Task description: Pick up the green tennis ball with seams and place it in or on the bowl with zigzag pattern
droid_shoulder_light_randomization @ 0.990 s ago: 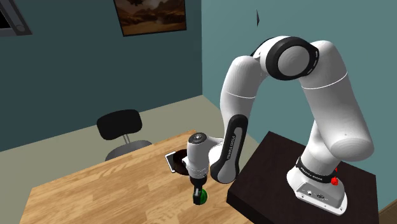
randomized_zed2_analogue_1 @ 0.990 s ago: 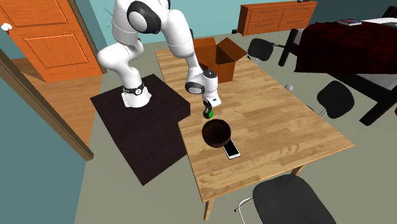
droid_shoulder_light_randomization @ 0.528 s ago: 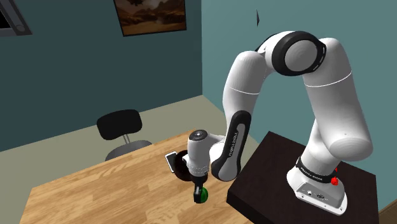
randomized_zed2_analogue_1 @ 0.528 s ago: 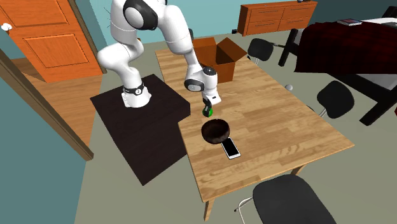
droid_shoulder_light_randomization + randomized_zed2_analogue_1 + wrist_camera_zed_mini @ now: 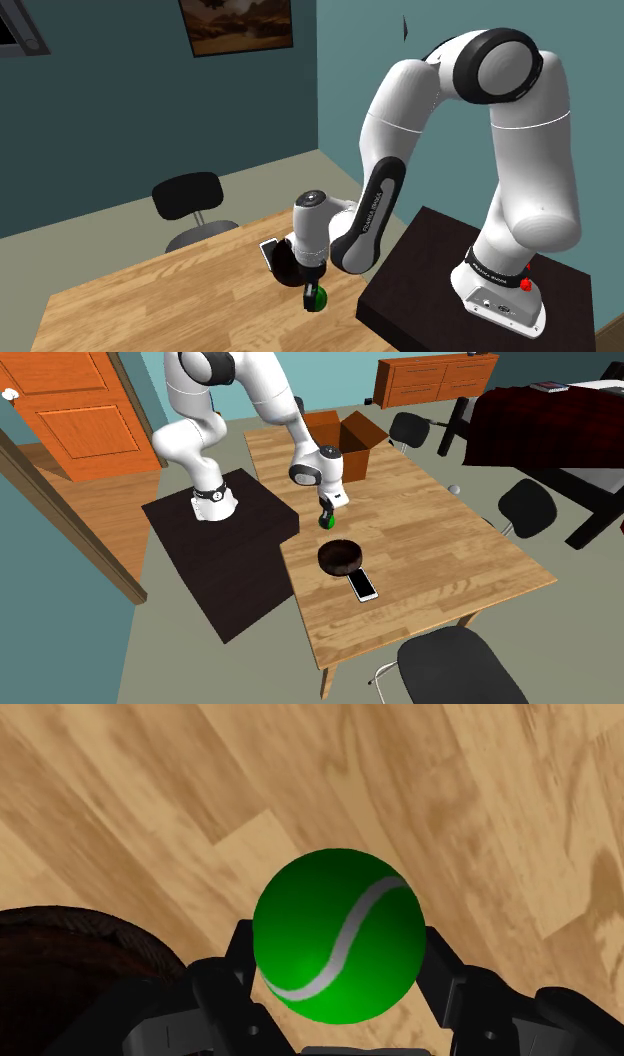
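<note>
Wrist view: the pincer is closed on the green tennis ball, with one black finger pressing each side and the pale seam facing the camera. The ball hangs above the wooden counter, not touching it. The dark bowl is just beside it, with its rim near one finger. In the second exterior view the bowl stands between the ball and a phone. To do this carry well, I think the arm should lift the ball higher, clear of the rim, and carry it over the middle of the bowl, then lower it and release only there. From the rim it may roll out.
</note>
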Tool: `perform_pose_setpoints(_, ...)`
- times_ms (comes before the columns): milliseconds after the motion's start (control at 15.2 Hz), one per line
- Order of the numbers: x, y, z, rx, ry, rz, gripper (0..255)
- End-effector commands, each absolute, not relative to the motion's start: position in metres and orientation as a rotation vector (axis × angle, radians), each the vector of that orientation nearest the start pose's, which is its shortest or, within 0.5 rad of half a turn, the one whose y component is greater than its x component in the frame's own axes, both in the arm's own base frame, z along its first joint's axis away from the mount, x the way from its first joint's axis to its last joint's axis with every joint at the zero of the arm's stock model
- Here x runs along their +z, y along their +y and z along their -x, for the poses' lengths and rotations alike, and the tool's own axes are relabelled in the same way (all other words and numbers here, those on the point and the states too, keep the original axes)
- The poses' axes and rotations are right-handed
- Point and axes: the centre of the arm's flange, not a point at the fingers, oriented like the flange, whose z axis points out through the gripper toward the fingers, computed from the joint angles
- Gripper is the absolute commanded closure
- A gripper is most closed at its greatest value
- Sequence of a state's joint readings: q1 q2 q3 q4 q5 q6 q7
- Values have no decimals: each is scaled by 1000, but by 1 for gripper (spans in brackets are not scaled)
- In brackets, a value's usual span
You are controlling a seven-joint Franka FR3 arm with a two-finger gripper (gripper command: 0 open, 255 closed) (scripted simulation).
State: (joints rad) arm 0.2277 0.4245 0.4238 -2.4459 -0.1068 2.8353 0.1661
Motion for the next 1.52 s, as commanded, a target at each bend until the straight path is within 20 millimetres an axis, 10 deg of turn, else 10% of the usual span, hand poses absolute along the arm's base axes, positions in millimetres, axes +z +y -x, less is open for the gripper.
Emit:
perform_pose_setpoints(0, 160, 307, -367, 70, -823, 2896, 255)
perform_pose_setpoints(1056, 243, 307, -367, 70, -823, 2896, 255)
perform_pose_setpoints(1452, 248, 274, -439, 70, -823, 2896, 255)
